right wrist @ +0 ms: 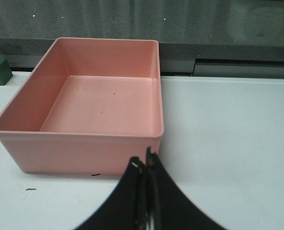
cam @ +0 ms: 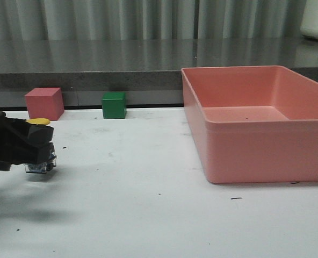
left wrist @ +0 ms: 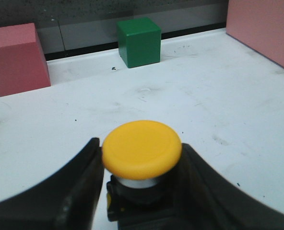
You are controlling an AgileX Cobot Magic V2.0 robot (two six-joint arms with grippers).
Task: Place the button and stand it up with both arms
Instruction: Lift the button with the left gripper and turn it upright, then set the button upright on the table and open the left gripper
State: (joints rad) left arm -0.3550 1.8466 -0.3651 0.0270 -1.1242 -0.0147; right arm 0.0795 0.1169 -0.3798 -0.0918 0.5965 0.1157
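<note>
One button (left wrist: 142, 149), upright, yellow mushroom cap up, sits between the fingers of the left end effector (left wrist: 141, 191), which looks clamped on the black body below the white collar. In the front view the same left end effector (cam: 34, 144) is at the near-left of the bench (cam: 148, 204), with the button's clear base (cam: 41, 167) at or just above the surface; contact can't be told.

Handling, as a judgement: small, rigid plastic, light, not fragile. Cap is smooth and rounded, so likely slippery and a poor grip spot. Flat sides of the blocky body are the place to hold, as now. Top-heavy look with wide cap over a narrow base, so it may tip if released tilted.

Right end effector (right wrist: 146, 191) has fingers pressed together, holding nothing, near the pink bin (right wrist: 84, 139).

Farther back: green cube (cam: 114, 105) and pink cube (cam: 43, 103) at the bench's rear edge, well apart from the button. Pink bin occupies the right side, nothing visible inside.
</note>
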